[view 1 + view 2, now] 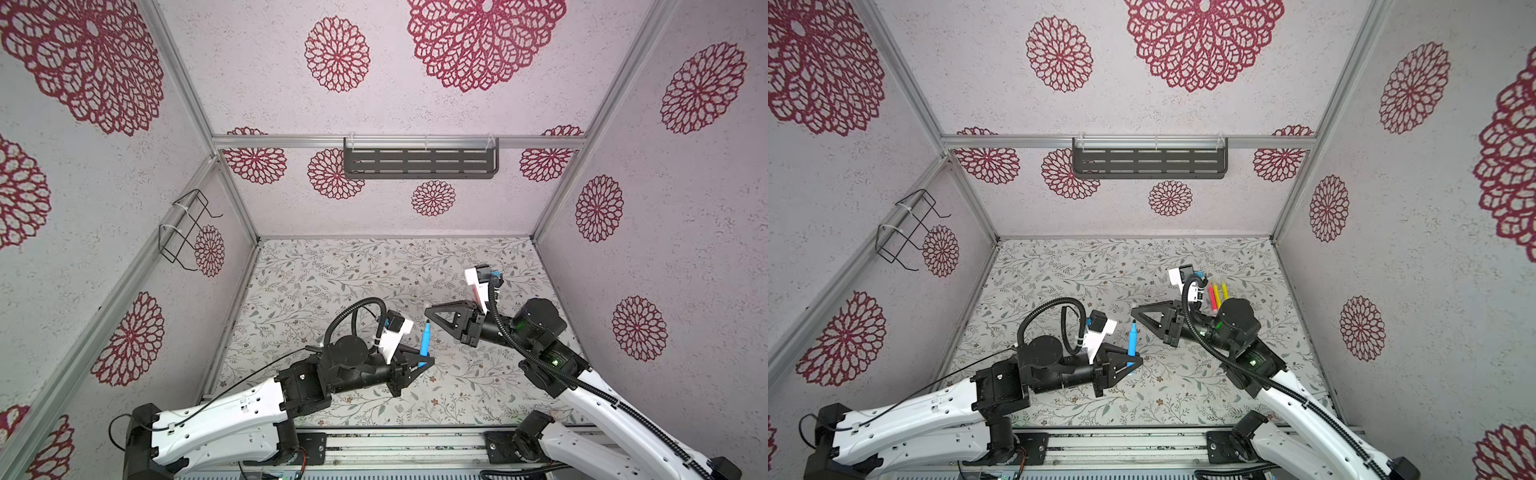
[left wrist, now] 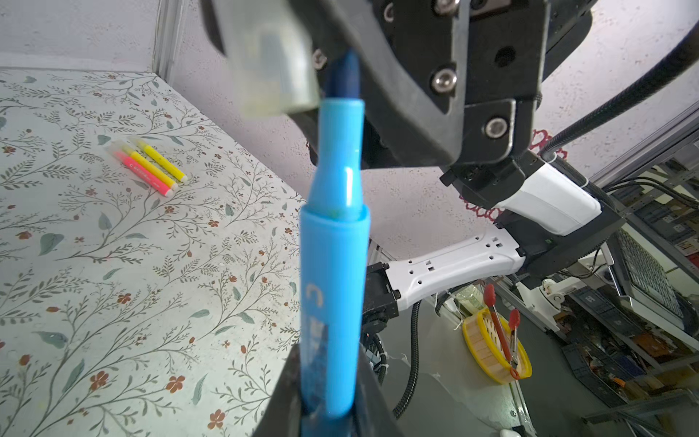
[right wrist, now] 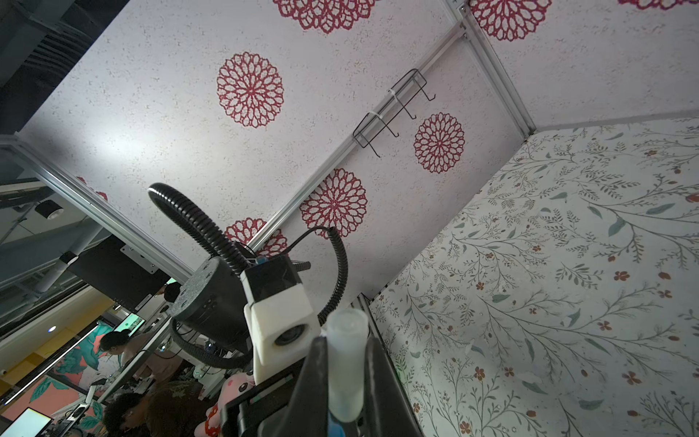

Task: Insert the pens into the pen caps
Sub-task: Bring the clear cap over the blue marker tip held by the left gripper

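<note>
The left claw (image 1: 424, 365) is pinching the lower barrel of the blue pen (image 1: 424, 343) between its black fingers, holding it clear of the table, tip pointing away from the arm bases. In the left wrist view the pen is showing a smooth, glossy plastic body that is stepping down to a narrower neck and a dark, tapered tip.

The right claw (image 1: 430, 309) is squeezing a cap (image 3: 346, 363), a short, frosted, near-colourless tube with a rounded open mouth, between its flat jaws. In the left wrist view the cap (image 2: 272, 64) is looking blurred and is sitting just beside the pen's tip, not over it.

Three more pens are lying side by side on the matte, leaf-and-flower printed table (image 1: 1059, 270), behind the right arm: a pink one (image 1: 1212, 300) and two yellow ones (image 1: 1218, 295) (image 1: 1224, 291). Each is appearing to wear a clear cap at one end.
</note>
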Controlling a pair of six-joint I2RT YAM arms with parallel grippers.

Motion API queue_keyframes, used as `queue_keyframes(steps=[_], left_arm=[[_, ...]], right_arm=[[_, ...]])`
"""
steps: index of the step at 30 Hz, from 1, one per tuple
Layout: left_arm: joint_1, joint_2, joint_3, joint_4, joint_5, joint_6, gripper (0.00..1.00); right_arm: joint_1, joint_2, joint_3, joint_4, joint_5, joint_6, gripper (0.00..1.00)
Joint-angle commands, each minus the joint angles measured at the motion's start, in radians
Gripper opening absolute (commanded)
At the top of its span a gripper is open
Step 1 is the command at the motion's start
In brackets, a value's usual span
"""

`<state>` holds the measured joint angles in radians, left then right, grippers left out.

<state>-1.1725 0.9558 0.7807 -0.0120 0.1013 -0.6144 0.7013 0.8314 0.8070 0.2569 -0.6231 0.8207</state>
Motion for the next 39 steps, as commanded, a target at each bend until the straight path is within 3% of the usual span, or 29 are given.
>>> queue_keyframes(steps=[1,39], left_arm=[[0.007,0.005,0.006,0.03,0.011,-0.002,0.0],[0.007,-0.037,-0.032,0.038,-0.003,-0.021,0.0]], right_arm=[[0.008,-0.021,0.031,0.04,0.016,-0.026,0.0],[0.009,0.009,0.045,0.105,-0.01,-0.016,0.0]])
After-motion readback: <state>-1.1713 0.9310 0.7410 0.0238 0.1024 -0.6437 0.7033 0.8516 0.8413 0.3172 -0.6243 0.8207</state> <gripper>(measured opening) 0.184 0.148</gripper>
